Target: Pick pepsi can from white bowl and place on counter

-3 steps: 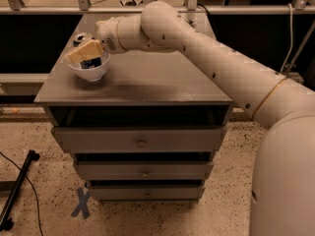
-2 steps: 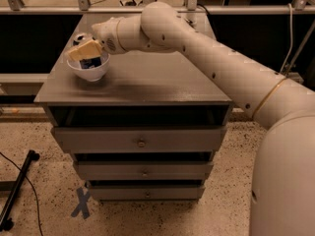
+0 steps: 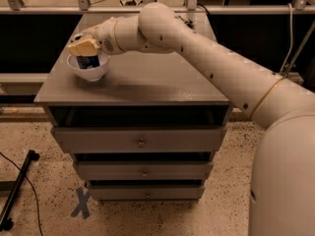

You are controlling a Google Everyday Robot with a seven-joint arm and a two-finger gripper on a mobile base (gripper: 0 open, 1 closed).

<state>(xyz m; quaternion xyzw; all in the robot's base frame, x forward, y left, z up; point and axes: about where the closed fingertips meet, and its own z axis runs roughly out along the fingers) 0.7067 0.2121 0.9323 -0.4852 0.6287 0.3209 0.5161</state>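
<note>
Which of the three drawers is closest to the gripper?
The top drawer, directly under the counter; the other two sit lower. The gripper is above, at the white bowl that holds the pepsi can.

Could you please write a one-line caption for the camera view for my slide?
Gripper poised over the pepsi can in the white bowl on the grey counter.

Grey counter (image 3: 147,82), white bowl (image 3: 93,73) at its left end, gripper (image 3: 84,48) over the bowl
</note>
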